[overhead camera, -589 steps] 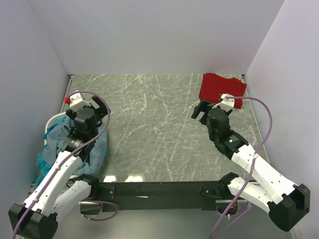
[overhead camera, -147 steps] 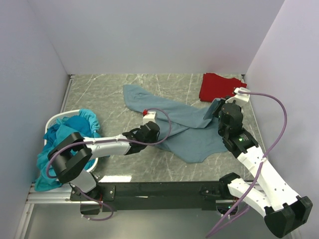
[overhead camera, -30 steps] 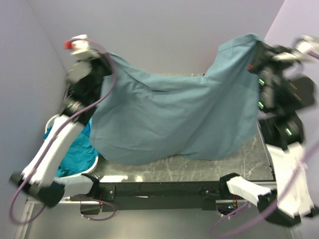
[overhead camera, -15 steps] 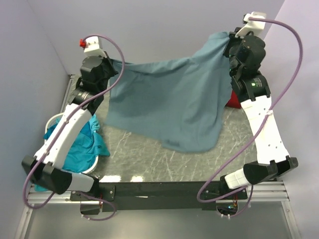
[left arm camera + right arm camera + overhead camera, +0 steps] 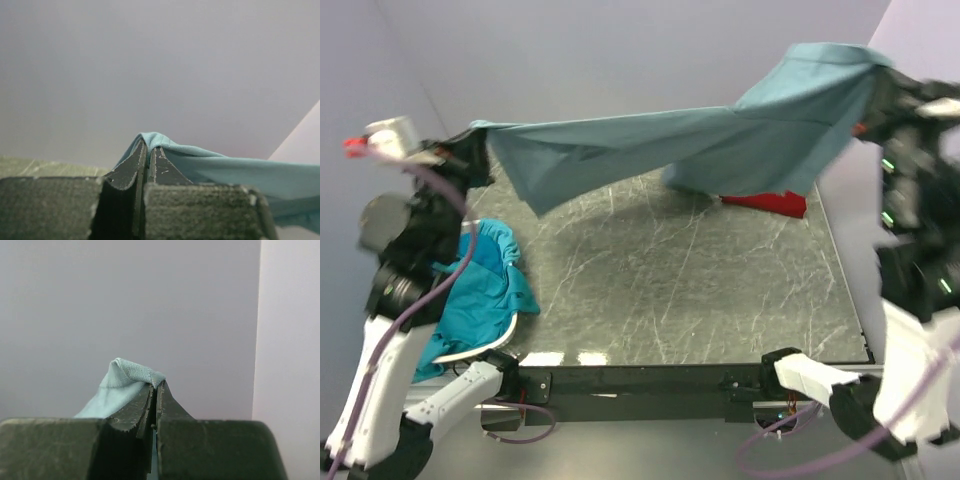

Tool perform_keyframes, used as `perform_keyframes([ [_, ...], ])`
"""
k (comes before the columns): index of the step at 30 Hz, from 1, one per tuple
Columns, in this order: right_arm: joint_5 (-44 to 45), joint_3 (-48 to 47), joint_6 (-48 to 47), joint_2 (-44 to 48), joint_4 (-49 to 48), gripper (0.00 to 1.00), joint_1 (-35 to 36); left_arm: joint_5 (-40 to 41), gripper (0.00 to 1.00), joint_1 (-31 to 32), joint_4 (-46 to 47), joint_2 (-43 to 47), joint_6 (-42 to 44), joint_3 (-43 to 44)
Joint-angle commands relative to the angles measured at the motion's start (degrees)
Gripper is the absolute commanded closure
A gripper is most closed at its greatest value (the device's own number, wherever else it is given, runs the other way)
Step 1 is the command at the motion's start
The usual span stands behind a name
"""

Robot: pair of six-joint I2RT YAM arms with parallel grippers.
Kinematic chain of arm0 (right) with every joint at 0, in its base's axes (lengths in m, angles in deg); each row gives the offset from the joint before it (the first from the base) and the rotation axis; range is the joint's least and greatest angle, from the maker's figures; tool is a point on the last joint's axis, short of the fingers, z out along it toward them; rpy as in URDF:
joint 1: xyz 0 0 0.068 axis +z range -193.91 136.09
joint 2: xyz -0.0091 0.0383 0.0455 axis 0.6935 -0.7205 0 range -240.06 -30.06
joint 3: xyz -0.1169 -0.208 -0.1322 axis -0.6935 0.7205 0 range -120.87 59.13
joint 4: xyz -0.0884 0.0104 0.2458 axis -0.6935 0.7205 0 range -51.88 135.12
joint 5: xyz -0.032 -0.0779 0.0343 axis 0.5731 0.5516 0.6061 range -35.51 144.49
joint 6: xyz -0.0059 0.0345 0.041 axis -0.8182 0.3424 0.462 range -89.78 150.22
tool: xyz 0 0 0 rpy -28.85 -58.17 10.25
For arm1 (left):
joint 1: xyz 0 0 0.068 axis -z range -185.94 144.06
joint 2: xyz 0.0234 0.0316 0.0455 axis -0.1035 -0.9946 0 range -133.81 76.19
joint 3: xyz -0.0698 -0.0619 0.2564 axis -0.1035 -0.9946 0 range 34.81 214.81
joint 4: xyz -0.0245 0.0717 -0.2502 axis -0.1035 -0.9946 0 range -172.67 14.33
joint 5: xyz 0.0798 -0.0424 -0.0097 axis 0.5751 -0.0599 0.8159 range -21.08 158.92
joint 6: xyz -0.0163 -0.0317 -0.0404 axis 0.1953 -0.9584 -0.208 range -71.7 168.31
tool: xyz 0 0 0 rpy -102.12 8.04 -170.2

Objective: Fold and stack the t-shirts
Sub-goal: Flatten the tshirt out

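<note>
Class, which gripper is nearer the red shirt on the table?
Right. The right gripper, pinching the grey-blue shirt, hangs raised just right of the red shirt; the left gripper holds its other end far across to the left.

The grey-blue t-shirt [image 5: 720, 145] has swung up, stretched flat above the table [image 5: 670, 280].

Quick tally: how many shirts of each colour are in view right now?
Slate-blue shirt, held up in the air: 1
Red shirt, on the table: 1
Turquoise shirt, in the basket: 1 seen, with any others hidden
Total: 3
</note>
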Motion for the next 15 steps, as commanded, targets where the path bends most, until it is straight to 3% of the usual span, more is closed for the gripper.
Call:
perform_keyframes([
  [1, -2.69, -4.1, -1.56, 5.78, -2.0, 1.0, -0.24, -1.37, 1.0, -0.05, 0.97, 5.53, 1.97, 0.37],
  [9, -3.66, -16.4, -4.64, 4.13, 0.37, 1.0, -0.24, -1.55, 0.99, -0.05, 0.35, 13.62, 3.29, 1.6],
  [15, -1.29, -17.65, -7.62, 0.27, -3.23, 1.0, -0.24, -1.37, 0.99, -0.05, 4.3, 13.63, 4.35, 1.69],
])
